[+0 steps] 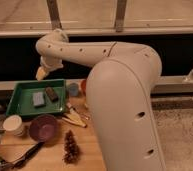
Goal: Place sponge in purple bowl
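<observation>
Presently no step is showing complete: the sponge [38, 98] is lying in the green tray [21, 107] near the desk's [52, 159] rear left corner. The claw [41, 74] is hovering above the tray's rear edge, and whether it is open or closed cannot be told. The purple bowl [43, 127] is sitting sponge-free toward the front edge, so pickup and transfer are remaining.

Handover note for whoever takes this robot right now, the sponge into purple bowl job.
Gripper: hovers above the back of the green tray, clear of the sponge.
Sponge: lies flat in the tray, beside a brown block.
Purple bowl: on the table in front of the tray, no sponge in it.
Done: nothing yet.
Left: grasp the sponge, carry it over, release it in the bowl.
</observation>
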